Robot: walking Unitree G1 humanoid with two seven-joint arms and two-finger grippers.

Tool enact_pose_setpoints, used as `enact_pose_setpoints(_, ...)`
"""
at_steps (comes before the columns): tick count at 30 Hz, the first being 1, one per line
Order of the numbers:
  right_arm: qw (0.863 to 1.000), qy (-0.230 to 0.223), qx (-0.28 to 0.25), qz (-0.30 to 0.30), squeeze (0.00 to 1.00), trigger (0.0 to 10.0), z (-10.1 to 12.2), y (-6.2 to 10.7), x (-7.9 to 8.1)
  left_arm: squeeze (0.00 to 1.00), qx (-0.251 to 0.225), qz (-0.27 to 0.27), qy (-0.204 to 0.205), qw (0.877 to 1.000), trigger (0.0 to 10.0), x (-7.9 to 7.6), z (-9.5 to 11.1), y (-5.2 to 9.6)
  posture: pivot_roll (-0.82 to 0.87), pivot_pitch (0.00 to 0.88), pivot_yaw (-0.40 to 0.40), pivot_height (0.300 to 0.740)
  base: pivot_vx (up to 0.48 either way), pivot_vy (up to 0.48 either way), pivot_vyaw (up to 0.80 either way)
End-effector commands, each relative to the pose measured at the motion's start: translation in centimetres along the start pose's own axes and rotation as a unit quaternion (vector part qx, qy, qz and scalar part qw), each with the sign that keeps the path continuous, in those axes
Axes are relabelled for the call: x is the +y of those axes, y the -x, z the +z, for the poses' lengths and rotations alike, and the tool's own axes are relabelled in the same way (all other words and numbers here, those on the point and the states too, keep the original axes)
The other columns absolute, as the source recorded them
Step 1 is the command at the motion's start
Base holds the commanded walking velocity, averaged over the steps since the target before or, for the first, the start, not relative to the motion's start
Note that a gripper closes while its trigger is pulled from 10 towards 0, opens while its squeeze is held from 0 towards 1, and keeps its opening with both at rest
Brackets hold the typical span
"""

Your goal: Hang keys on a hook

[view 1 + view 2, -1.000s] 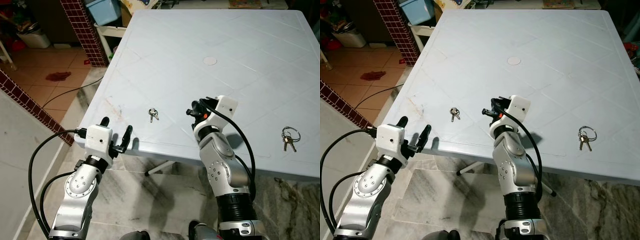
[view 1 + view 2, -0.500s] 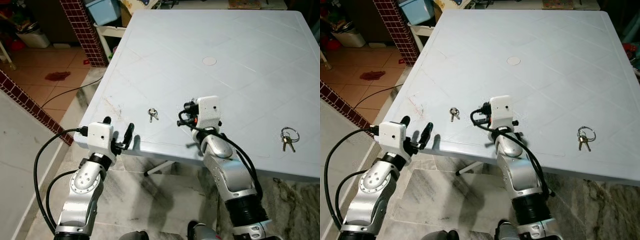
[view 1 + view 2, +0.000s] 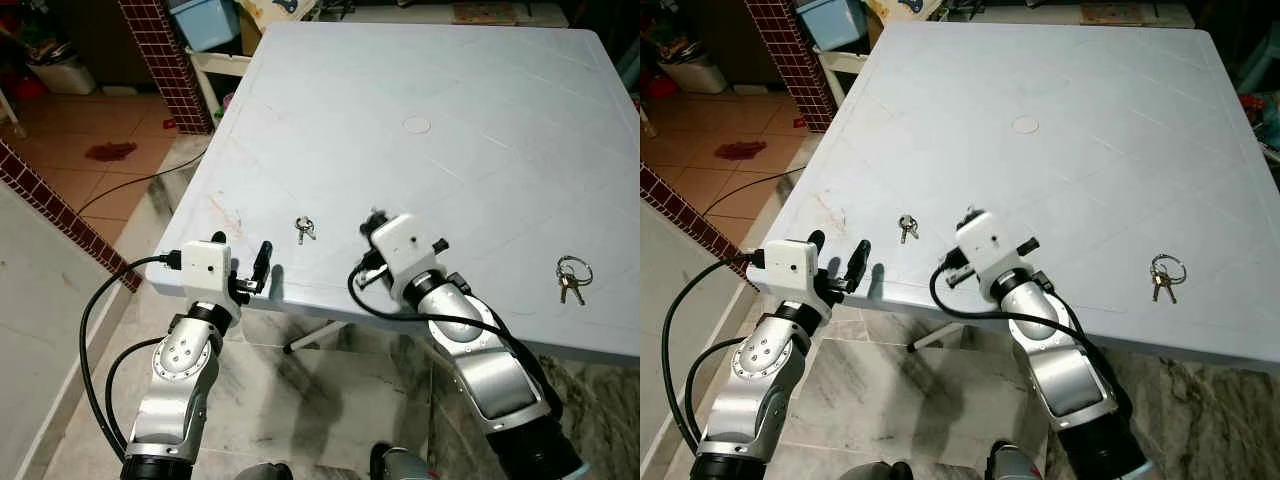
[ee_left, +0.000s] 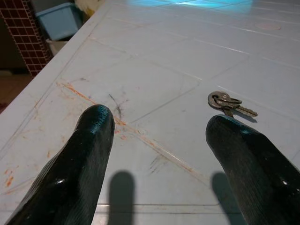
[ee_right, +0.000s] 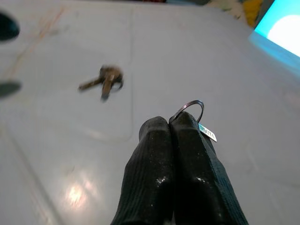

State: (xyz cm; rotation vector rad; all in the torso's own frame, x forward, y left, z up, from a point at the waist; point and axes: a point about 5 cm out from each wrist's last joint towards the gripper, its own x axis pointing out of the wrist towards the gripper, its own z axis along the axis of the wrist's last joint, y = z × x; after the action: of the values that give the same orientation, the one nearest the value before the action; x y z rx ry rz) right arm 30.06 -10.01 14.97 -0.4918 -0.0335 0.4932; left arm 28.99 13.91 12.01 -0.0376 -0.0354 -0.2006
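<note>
**Right gripper pinching a key ring, hook nowhere in sight**

Now the right gripper (image 5: pixel 178 123) is hovering over the front part of the white plastic table (image 3: pixel 480 90), its two black fingers (image 5: pixel 154 159) pressed tight together with a thin metal ring (image 5: pixel 191 108) sticking out from between the tips, a small tag (image 5: pixel 206 132) dangling beside it. So it is clamped on what looks like a key ring (whether any keys hang from it, the fingers are hiding). From the head camera the right wrist (image 3: pixel 402 247) is sitting just beyond the table's near edge.

Over on the robot's left, the left gripper (image 4: pixel 164 140) is waiting at the front corner of the table, fingers spread wide and holding nothing, pointing toward a small key bunch (image 3: pixel 306 229) lying flat on the surface between the two arms. A second bunch of keys (image 3: pixel 571 278), on a bigger ring, is lying well apart near the table's right edge.

My read: the pick-up step looks finished for the right arm, and the carry is what is coming. The catch is that no hook is showing anywhere, so the next move calls for lifting the ring clear of the table, turning to find the hook, and keeping the loop exposed enough to slip over it.
</note>
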Motion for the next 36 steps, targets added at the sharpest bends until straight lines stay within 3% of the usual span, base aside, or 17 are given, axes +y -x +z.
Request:
enact_pose_setpoints(1,1.000,0.015,-0.006,0.014,0.00,10.0,0.4,0.3,0.4,0.00,0.011,0.004,0.002,1.000,10.0,0.2,-0.3,0.0,-0.05,0.149,0.087,0.740,0.000,0.000,0.00)
enact_pose_setpoints(6,0.999,0.031,-0.003,-0.021,0.00,10.0,0.1,1.2,-0.8,0.00,0.009,0.002,0.005,1.000,10.0,0.1,-0.3,-0.2,-0.05,0.148,0.087,0.740,0.000,0.000,0.00)
enact_pose_setpoints(11,0.995,0.044,-0.041,-0.081,0.00,10.0,1.3,1.3,-2.1,0.00,0.006,0.007,0.006,1.000,10.0,0.2,-0.3,-0.4,-0.06,0.143,0.086,0.740,0.000,0.000,0.00)
enact_pose_setpoints(18,0.992,0.036,-0.057,-0.106,0.00,10.0,1.9,1.3,-2.4,0.00,-0.002,0.023,0.000,1.000,10.0,0.4,0.0,-0.4,-0.05,0.138,0.081,0.740,0.000,0.000,0.80)
enact_pose_setpoints(26,0.985,0.051,-0.072,-0.145,0.00,10.0,2.3,1.5,-3.2,0.00,-0.029,0.034,-0.032,0.998,10.0,0.7,0.9,-0.4,-0.05,0.138,0.079,0.740,0.000,0.000,0.80)
enact_pose_setpoints(29,0.980,0.061,-0.092,-0.166,0.00,10.0,3.1,1.5,-3.6,0.00,-0.059,0.047,-0.059,0.995,10.0,0.8,2.0,-0.6,-0.04,0.137,0.079,0.740,0.000,0.000,0.80)
enact_pose_setpoints(36,0.977,0.060,-0.106,-0.173,0.00,10.0,3.6,1.4,-3.6,0.00,-0.066,0.075,-0.070,0.993,10.0,1.4,2.4,-0.7,-0.04,0.133,0.077,0.740,0.000,0.000,0.80)
